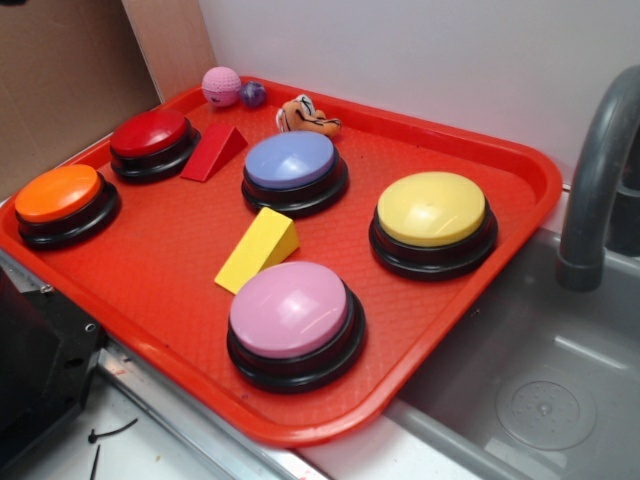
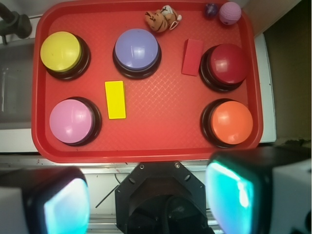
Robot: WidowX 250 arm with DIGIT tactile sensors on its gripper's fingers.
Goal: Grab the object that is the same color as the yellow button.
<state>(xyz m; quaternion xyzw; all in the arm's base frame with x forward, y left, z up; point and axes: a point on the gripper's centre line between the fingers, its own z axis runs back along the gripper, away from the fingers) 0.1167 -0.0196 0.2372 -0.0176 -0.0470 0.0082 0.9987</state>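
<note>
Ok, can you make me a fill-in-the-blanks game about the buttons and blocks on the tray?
1. The yellow wedge block lies between the purple button and the ____ button.
2. The red wedge sits right next to the ____ button.
3. There are ____ big buttons on the red tray.
4. The gripper is ____ the tray, touching nothing.

Answers: pink, red, five, above

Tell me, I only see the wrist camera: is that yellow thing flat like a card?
Observer: No. From the side, the yellow block is a wedge that slopes up to one tall end.
Operator: Which end is the tall one?
Observer: The end nearest the purple button.
Operator: What about the red one?
Observer: The red block is a wedge too, not a flat piece.
</note>
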